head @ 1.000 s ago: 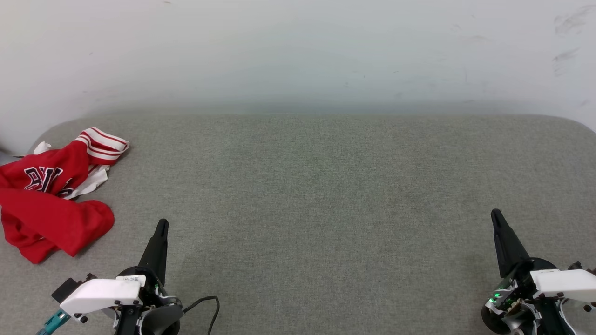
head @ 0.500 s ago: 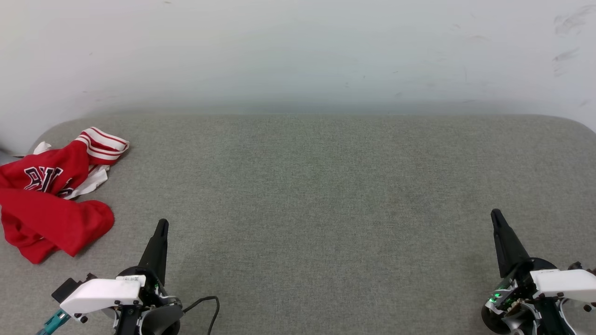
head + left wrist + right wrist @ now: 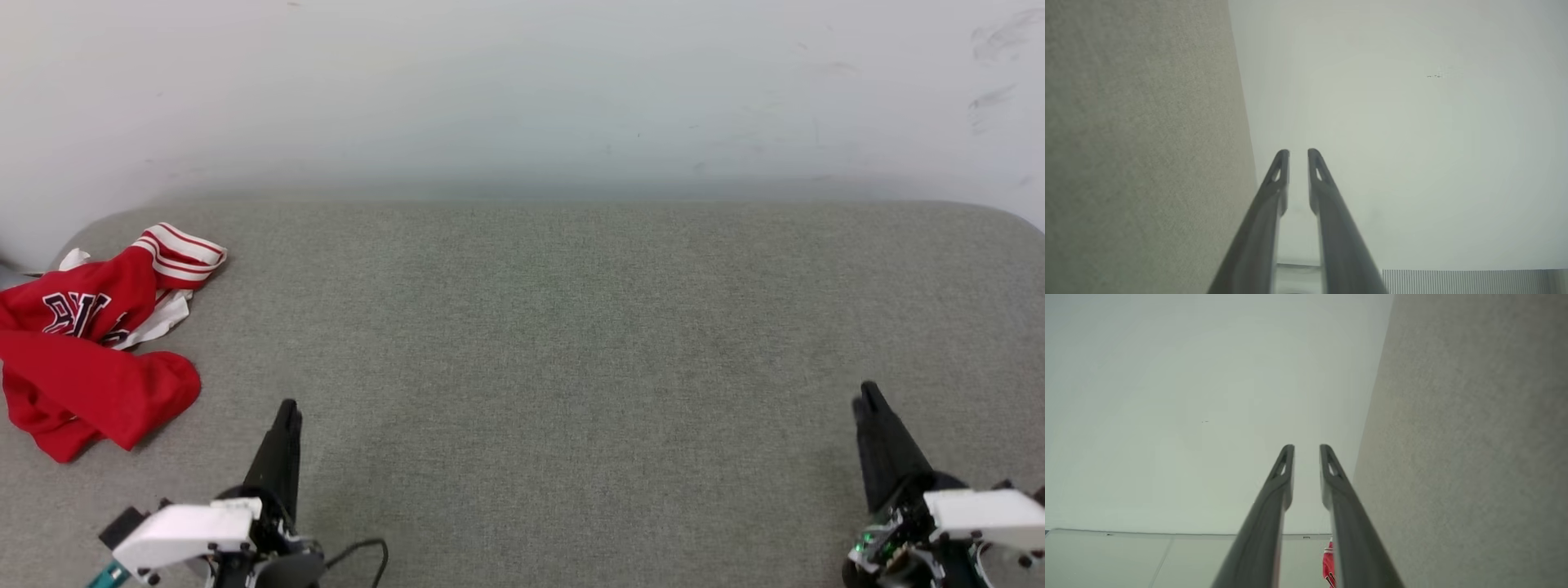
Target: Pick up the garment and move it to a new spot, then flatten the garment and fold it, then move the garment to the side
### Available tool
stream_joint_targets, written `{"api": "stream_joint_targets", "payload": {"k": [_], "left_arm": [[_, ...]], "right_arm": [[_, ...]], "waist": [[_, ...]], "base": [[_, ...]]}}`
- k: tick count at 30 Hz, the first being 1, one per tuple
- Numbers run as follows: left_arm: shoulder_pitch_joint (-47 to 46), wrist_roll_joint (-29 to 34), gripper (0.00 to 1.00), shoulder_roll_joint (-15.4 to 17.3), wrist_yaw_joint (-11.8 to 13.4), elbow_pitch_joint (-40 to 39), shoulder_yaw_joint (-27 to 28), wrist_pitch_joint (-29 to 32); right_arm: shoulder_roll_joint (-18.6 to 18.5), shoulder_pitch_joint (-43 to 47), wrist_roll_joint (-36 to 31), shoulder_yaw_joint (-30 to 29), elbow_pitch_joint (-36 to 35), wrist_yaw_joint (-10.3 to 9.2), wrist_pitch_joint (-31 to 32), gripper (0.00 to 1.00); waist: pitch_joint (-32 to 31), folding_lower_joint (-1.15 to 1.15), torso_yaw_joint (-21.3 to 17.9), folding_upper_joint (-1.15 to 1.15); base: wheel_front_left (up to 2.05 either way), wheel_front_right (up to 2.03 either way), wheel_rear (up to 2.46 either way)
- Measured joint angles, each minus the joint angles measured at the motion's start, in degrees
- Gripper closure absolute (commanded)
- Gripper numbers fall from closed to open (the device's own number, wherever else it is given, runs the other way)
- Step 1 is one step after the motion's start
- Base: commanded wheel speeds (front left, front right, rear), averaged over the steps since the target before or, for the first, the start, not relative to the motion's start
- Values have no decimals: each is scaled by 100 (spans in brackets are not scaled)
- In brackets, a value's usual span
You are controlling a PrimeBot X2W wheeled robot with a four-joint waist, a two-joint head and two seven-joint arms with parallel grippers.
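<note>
Garment (image 3: 90,359): red jersey, crumpled in soft folds, striped white trim uppermost, lying by the tabletop's (image 3: 571,343) rounded far-left corner. Tabletop: matte grey woven cloth, wide open run across middle and right, back edge meeting a white wall (image 3: 522,90). Left claw (image 3: 287,408) and right claw (image 3: 865,396): slim tapered dark fingers, narrowly parted, holding nothing, clear of the garment.

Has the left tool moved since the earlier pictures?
Yes. Against the unmoved garment, the left tool sits slightly lower in the head view, nearer the robot.
</note>
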Motion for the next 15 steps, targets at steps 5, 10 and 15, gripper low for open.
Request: {"api": "stream_joint_targets", "payload": {"k": [5, 10, 15], "left_arm": [[158, 16, 0, -12, 4, 98, -32, -77], [158, 227, 0, -12, 4, 56, -21, -229], [155, 702, 0, -11, 47, -49, 25, -359]], "right_arm": [[3, 172, -49, 3, 127, -1, -78, 0], [4, 171, -318, -29, 104, -1, -227, 0], [5, 171, -840, -97, -36, -1, -363, 0]], "waist": [[2, 0, 1, 0], [4, 0, 3, 0], [8, 0, 6, 0]], "base": [[0, 0, 0], [0, 0, 0], [0, 0, 0]]}}
